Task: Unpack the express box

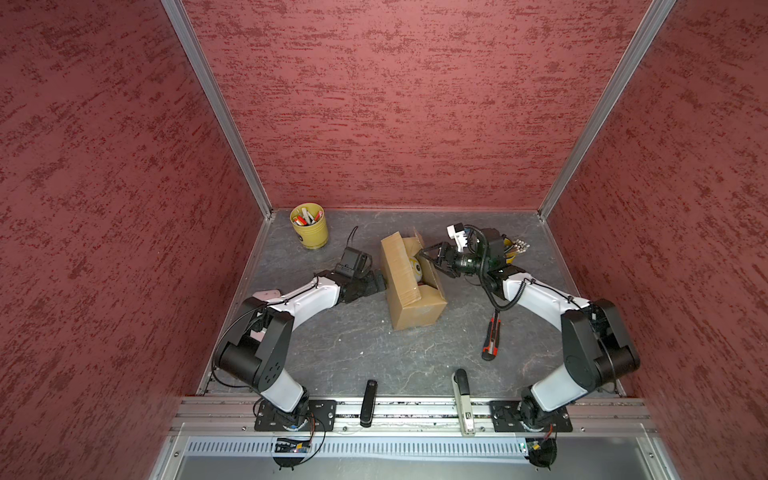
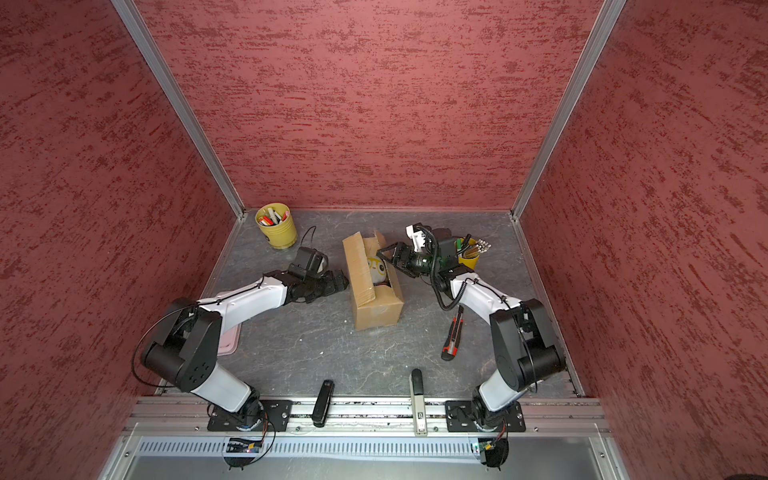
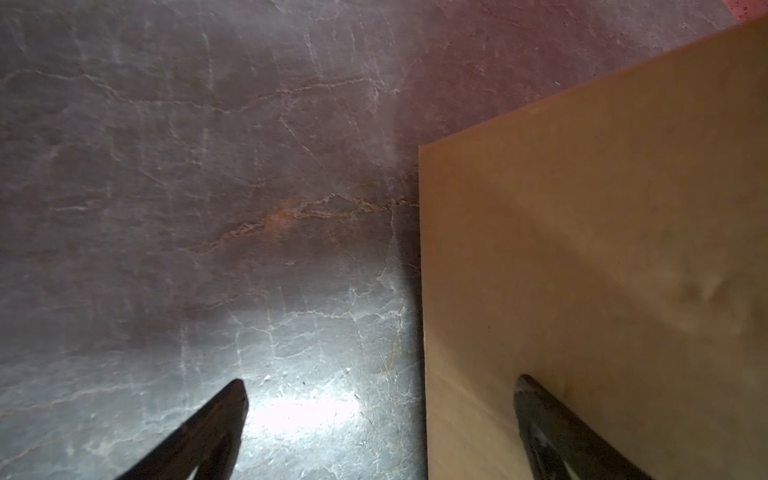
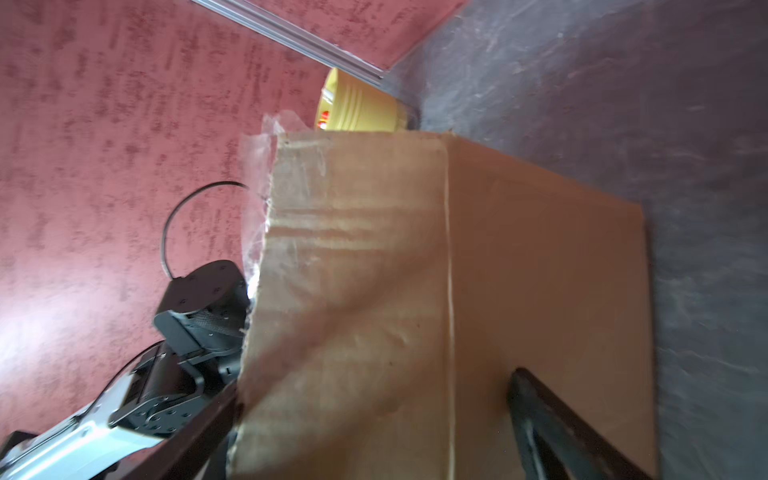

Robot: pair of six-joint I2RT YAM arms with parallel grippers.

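The box sits on the table between two wide-open, empty pincers, one side wall just ahead of the left pincer, a raised taped flap close before the right pincer.

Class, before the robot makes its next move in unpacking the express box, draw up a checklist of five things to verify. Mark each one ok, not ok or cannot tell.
1. Express box opened at the top: ok. A toy shows inside.
2. Right gripper open: ok. Jaws are wide apart, at the box's right rim.
3. Left gripper open: ok. Jaws are wide apart, at the box's left side.
4. Utility knife out of the way: ok. It lies on the table, apart from the box.
5. Toy free to lift out: cannot tell. The cardboard hides most of it.
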